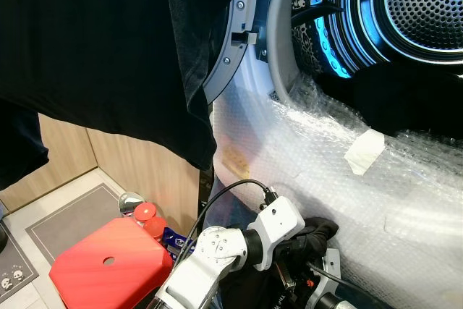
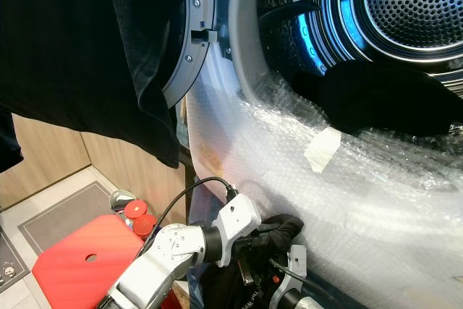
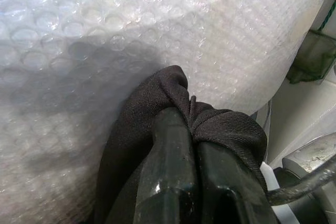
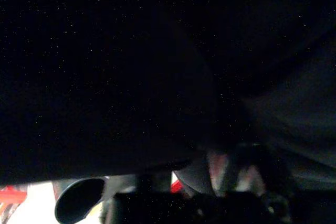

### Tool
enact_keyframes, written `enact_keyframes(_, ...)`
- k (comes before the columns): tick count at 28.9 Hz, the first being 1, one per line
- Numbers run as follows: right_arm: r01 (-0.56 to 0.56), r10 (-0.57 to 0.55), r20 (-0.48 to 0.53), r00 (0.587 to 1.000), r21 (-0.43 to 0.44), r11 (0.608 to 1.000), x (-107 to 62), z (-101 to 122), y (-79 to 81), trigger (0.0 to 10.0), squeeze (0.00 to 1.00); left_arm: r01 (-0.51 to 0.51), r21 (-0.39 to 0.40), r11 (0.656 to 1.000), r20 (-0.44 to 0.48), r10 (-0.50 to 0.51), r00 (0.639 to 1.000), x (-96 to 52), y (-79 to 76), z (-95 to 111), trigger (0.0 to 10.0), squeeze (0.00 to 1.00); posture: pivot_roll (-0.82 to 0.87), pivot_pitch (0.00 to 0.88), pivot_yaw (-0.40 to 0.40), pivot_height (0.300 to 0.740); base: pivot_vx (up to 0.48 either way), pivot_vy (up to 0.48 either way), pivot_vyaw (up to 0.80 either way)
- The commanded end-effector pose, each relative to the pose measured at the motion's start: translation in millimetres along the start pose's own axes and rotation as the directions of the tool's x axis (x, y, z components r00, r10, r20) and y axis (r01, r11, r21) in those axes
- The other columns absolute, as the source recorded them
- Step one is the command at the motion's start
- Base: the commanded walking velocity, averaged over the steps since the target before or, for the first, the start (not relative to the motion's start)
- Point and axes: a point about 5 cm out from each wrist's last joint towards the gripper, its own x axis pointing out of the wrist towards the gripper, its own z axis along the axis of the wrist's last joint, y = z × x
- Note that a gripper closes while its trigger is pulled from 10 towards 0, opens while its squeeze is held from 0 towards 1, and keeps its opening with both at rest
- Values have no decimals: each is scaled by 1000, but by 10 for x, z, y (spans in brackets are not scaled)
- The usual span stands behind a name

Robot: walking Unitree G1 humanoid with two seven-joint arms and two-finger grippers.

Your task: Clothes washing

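The dark garment (image 3: 157, 129) sits bunched low against the washer's front, and the left tool (image 3: 194, 174) has its two black fingers (image 3: 168, 171) pressed together on a fold of it; the wrist view shows cloth pinched right at the tips, with the bubble wrap (image 3: 105, 35) just beyond. From the head views, that bundle (image 1: 315, 235) lies well below the drum opening (image 1: 362, 27); the drum is up and to the robot's right of the left tool, so the coming move looks like a lift up and over the wrapped lip. Another black garment (image 1: 405, 95) already lies across the drum's mouth; a patch of tape (image 1: 364, 151) sits on the wrap beneath it. The left arm is plainly the nearer one; the right tool's wrist view is too dark to tell its fingers. A large black cloth (image 1: 108, 48) hangs over the open door (image 1: 231, 48); a red box (image 1: 108, 262) sits on the floor below.
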Motion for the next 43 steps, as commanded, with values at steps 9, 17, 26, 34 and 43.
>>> enact_keyframes(9, -102, 104, 35, 994, -64, 993, 6, 48, 123, 0, 0, 50, 12, 999, 25, -50, 998, -4, -48, 110, 0, 0, 72, 0, -80, 740, 0, 0, 0)
enact_keyframes(17, -177, 181, 61, 982, -65, 982, -54, 86, 185, 0, 0, 66, 3, 998, 15, -66, 998, -10, -76, 112, 0, 0, 74, 0, -80, 740, 0, 0, 0)
enact_keyframes(26, -145, 150, 60, 987, -80, 986, -77, 79, 116, 0, 0, 84, -31, 996, 11, -84, 996, -111, -143, 105, 3490, 0, 79, 0, -75, 740, 0, 0, 0)
enact_keyframes(34, -120, 126, 72, 989, -89, 989, -52, 107, 71, 0, 0, 125, -89, 988, -17, -127, 992, -379, -269, 124, 10000, 1000, 89, 0, -59, 740, 0, 0, 0)
enact_keyframes(43, -99, 107, 71, 992, -118, 988, -74, 113, -9, 0, 0, 23, -100, 995, -282, -51, 958, -913, -256, -84, 10000, 1000, 103, 0, -50, 740, 0, 0, 0)
